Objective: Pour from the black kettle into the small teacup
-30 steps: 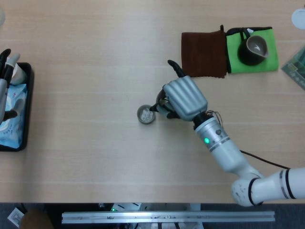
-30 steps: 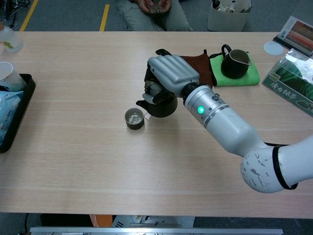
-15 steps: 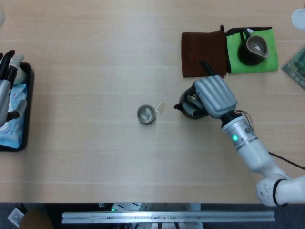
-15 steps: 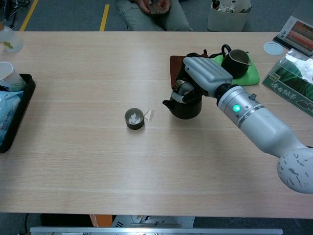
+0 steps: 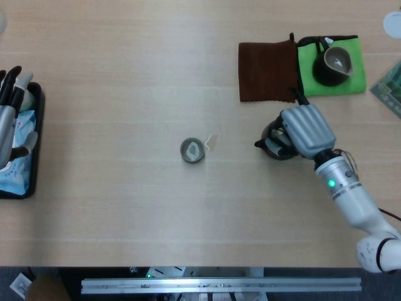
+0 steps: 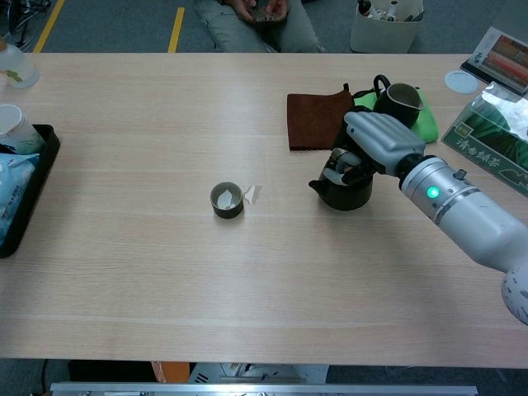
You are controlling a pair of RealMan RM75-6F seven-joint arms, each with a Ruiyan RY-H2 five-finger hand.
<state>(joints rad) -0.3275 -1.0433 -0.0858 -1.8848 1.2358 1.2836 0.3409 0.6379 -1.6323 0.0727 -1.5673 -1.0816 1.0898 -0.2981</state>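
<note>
Black and mostly hidden from the head view, the kettle (image 5: 270,145) sits under the right hand (image 5: 304,130), whose fingers curl over and grip it, only the spout poking out toward the left. Well apart from it to the left stands the small teacup (image 5: 193,150), with a small wet patch (image 5: 211,142) just beside it on the table (image 5: 125,81). At the left edge, the left hand (image 5: 7,106) hangs over a black tray (image 5: 34,141), fingers spread and holding nothing. A brown cloth (image 5: 267,71) and a green cloth (image 5: 330,75) bearing a dark pitcher (image 5: 335,64) lie at the top right.

From the chest view, the right hand (image 6: 378,142) holds the kettle (image 6: 344,188) upright, its base at the tabletop, near the brown cloth (image 6: 317,120). The teacup (image 6: 226,200) stands well left of it.
</note>
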